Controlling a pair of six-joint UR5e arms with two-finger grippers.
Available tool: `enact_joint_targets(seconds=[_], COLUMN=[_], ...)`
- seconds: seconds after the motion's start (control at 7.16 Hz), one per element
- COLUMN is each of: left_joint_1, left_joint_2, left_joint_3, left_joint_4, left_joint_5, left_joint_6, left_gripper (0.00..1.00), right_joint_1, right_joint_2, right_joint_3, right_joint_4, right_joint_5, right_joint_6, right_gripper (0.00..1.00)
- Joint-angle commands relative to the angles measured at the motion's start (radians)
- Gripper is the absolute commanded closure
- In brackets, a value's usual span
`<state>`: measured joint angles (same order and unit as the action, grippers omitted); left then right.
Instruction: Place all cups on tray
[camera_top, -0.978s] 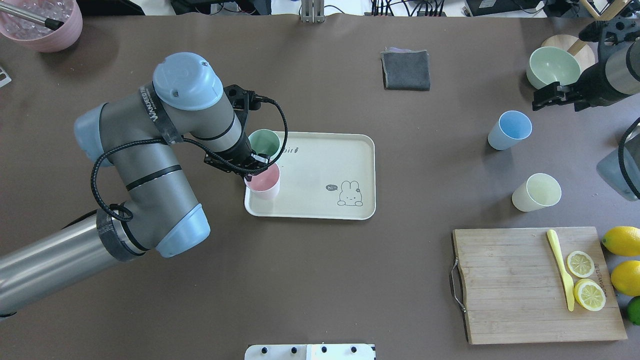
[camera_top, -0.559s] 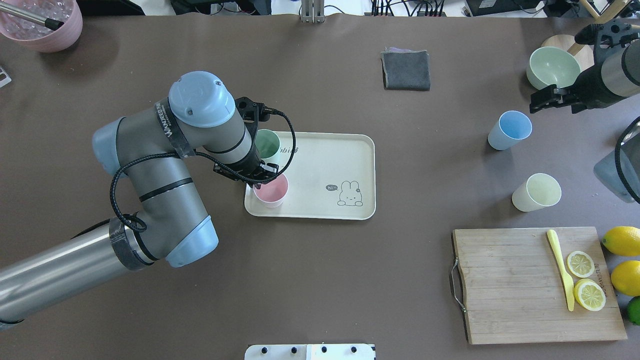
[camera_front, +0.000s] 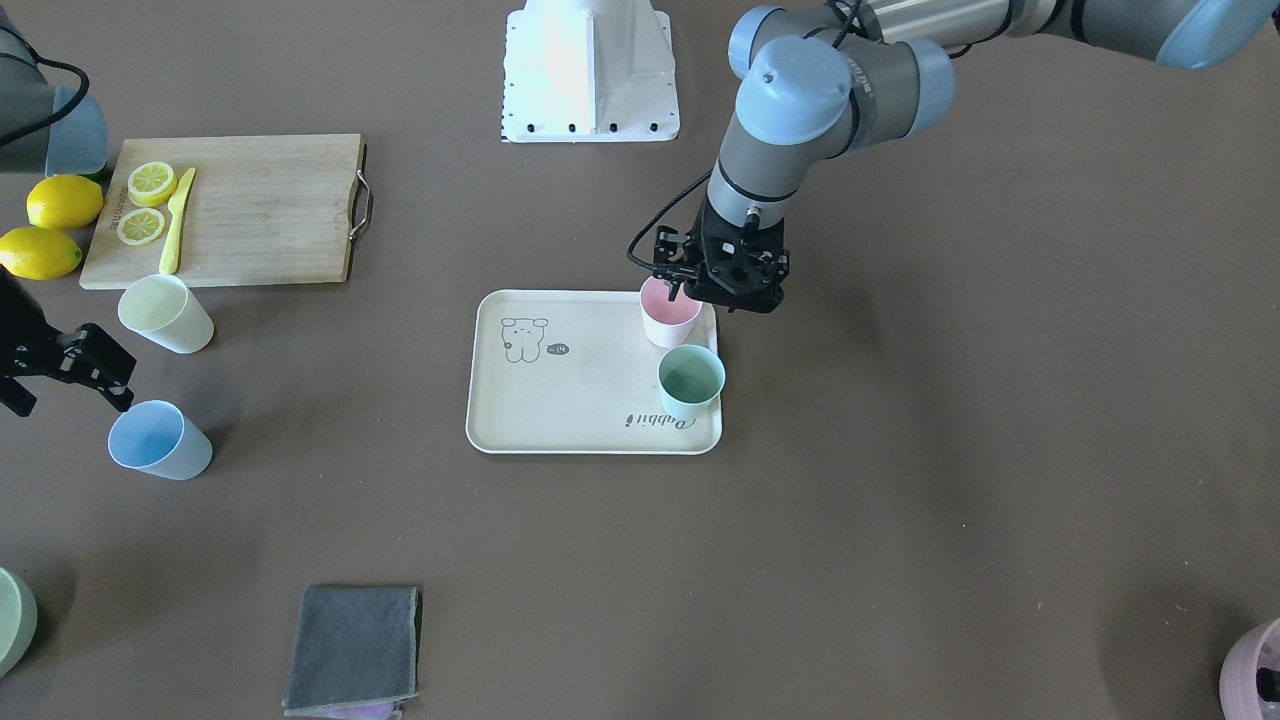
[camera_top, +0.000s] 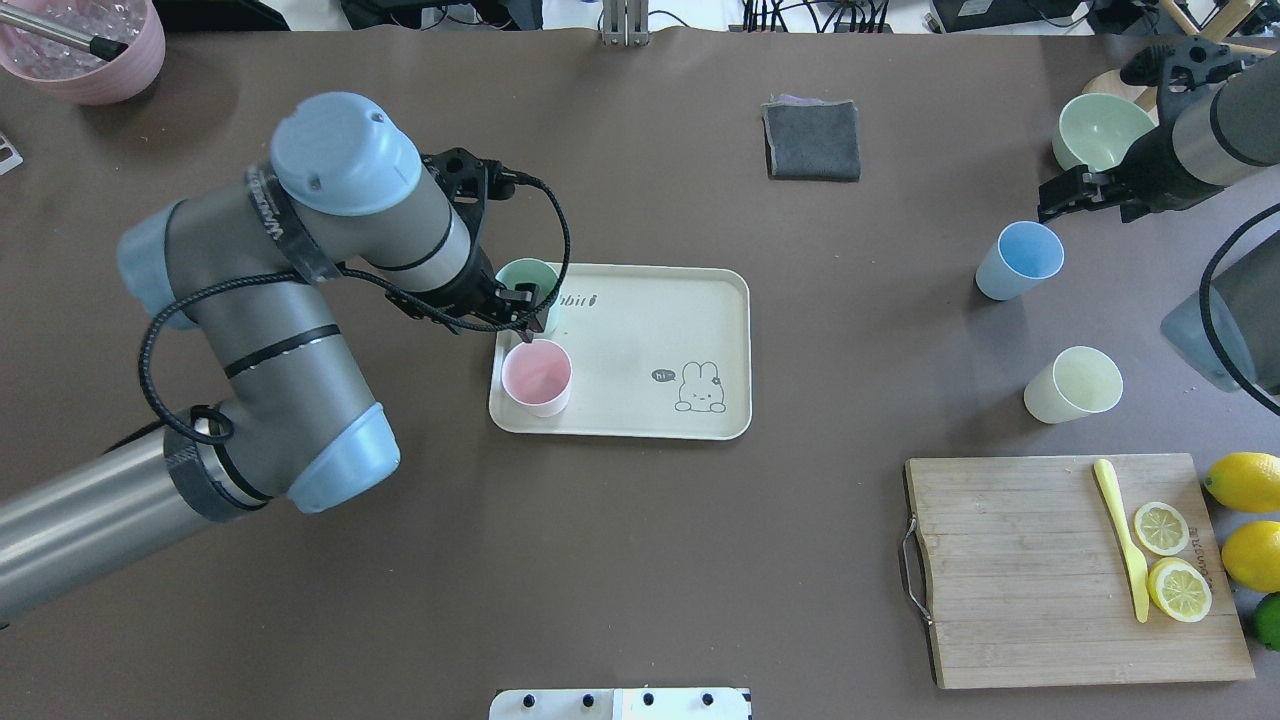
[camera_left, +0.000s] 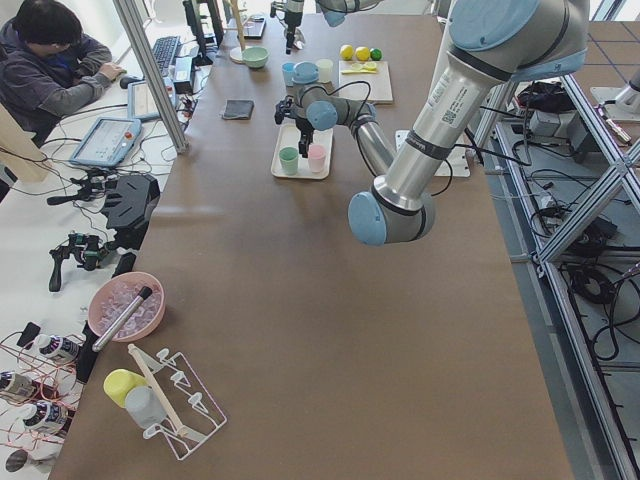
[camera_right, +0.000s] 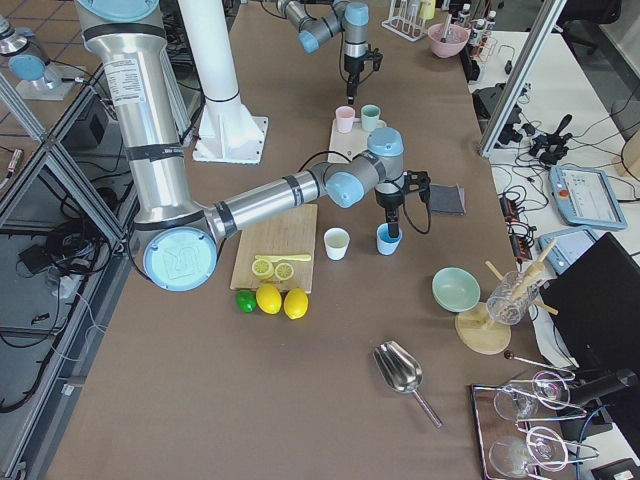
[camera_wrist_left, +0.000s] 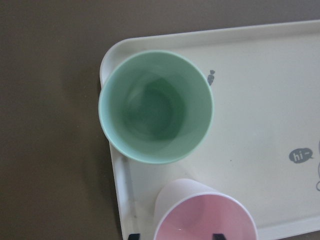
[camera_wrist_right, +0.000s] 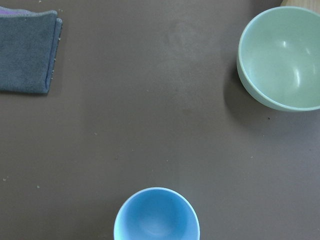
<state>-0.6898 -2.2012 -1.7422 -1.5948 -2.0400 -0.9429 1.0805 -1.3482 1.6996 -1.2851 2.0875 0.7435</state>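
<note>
The cream tray (camera_top: 640, 330) lies mid-table. The pink cup (camera_top: 537, 374) and the mint green cup (camera_top: 530, 282) stand upright in its left end; both also show in the left wrist view, the pink one (camera_wrist_left: 205, 220) and the mint one (camera_wrist_left: 156, 107). My left gripper (camera_top: 521, 311) is open, raised just above the pink cup's rim and apart from it. The light blue cup (camera_top: 1020, 258) and the yellow cup (camera_top: 1075, 385) stand on the table at the right. My right gripper (camera_top: 1062, 198) is open and empty, just beyond the blue cup (camera_wrist_right: 156, 216).
A wooden cutting board (camera_top: 1020, 570) with lemon slices and a yellow knife lies front right, whole lemons beside it. A green bowl (camera_top: 1100, 130) stands behind the blue cup. A grey cloth (camera_top: 812, 140) lies at the back, a pink bowl (camera_top: 85, 45) far left.
My left gripper let go of the pink cup on the tray and lifted back toward the mint cup. My right gripper moved left, closer to the blue cup.
</note>
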Motion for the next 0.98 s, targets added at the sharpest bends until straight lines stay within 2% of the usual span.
enact_joint_targets(seconds=[0.0, 0.14, 0.28, 0.42, 0.7, 0.84], left_joint_1=[-0.167, -0.259, -0.317, -0.330, -0.329, -0.329], left_joint_2=[0.049, 0.096, 0.142, 0.147, 0.146, 0.146], left_joint_3=[-0.062, -0.071, -0.069, -0.068, -0.069, -0.071], left_joint_4=[0.123, 0.147, 0.147, 0.147, 0.145, 0.145], left_joint_5=[-0.070, -0.094, -0.107, -0.106, -0.106, -0.106], left_joint_6=[0.219, 0.375, 0.466, 0.480, 0.480, 0.480], left_gripper=[0.02, 0.02, 0.02, 0.02, 0.02, 0.02], right_joint_1=[-0.002, -0.022, -0.046, -0.050, 0.001, -0.001], right_joint_2=[0.098, 0.130, 0.130, 0.118, 0.097, 0.049], right_joint_3=[-0.127, -0.171, -0.176, -0.175, -0.160, -0.164], right_joint_4=[0.006, 0.010, 0.010, 0.021, 0.049, 0.084], right_joint_5=[0.006, 0.008, 0.011, 0.014, 0.127, 0.114], right_joint_6=[-0.027, -0.030, -0.032, -0.033, -0.038, -0.036], right_gripper=[0.00, 0.00, 0.00, 0.00, 0.00, 0.01])
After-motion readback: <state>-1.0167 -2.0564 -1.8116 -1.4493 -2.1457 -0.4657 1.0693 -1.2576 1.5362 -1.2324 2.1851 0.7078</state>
